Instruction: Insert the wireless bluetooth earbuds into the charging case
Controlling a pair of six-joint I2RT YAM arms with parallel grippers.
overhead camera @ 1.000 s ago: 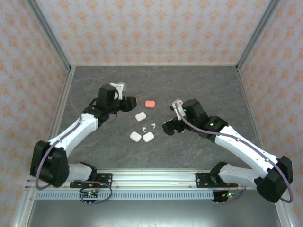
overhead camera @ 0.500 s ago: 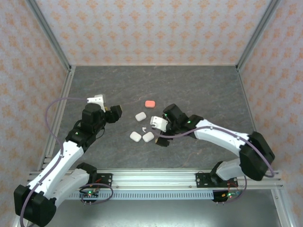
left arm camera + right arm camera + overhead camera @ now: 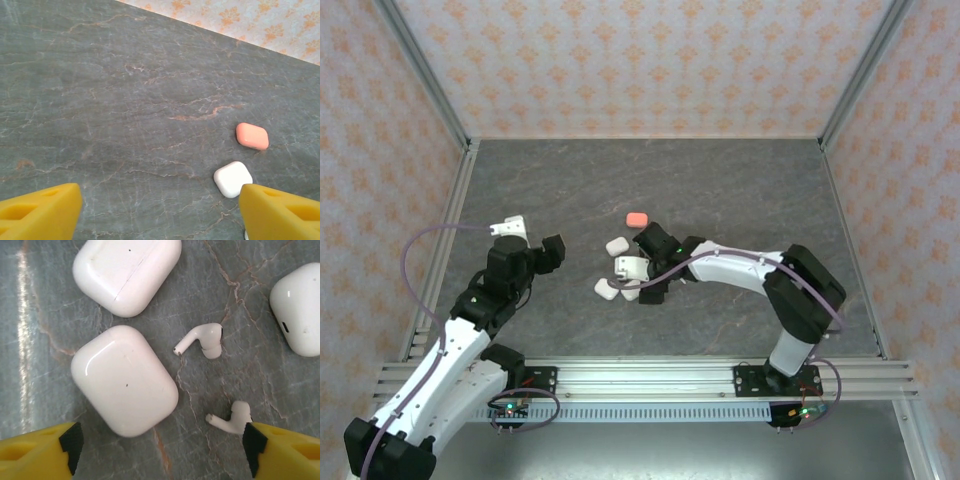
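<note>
Two white earbuds lie loose on the grey tabletop, one (image 3: 202, 340) between the cases and one (image 3: 231, 420) right by my right finger's pad. Three closed white charging cases surround them: one (image 3: 124, 380) reaching in between my right fingers, one (image 3: 126, 272) beyond it, one (image 3: 299, 310) at the right. My right gripper (image 3: 162, 455) hovers open over them, holding nothing; from above it (image 3: 645, 290) covers part of the group. My left gripper (image 3: 160, 212) is open over bare tabletop, left of a white case (image 3: 233, 179) and a coral case (image 3: 252, 136). It (image 3: 552, 253) stands apart from the cases.
The coral case (image 3: 637, 219) lies behind the white cases (image 3: 616, 245). Aluminium frame rails (image 3: 455, 230) edge the dark stone-patterned tabletop, with patterned walls behind. Open tabletop stretches toward the back and far right.
My right arm has swung left and come down over the cases and earbuds, its jaws slightly narrower. My left arm has drawn back to the near left, its jaws widening.
</note>
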